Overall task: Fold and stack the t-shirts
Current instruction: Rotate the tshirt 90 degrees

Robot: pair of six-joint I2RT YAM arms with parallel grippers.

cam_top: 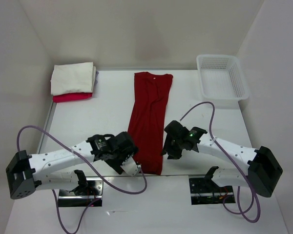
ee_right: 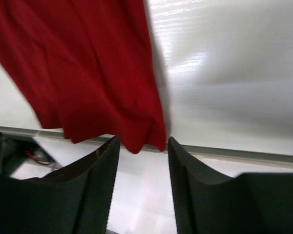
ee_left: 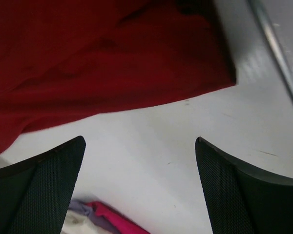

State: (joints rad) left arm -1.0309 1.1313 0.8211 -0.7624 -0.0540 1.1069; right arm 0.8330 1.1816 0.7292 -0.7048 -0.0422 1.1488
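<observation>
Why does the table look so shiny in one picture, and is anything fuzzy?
Right wrist view: bright glare streaks the white table beside the red shirt. Left wrist view: the stacked shirts at the bottom edge look soft and out of focus. Top view: sharp and evenly lit, with only faint shadows.

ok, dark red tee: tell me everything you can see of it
The dark red t-shirt is soft, matte cloth, folded lengthwise into a long narrow strip with a few creases. It lies flat on the white table, collar at the far end, hem at the near edge. The left gripper and right gripper sit open at the hem corners; neither appears to grip it.
</observation>
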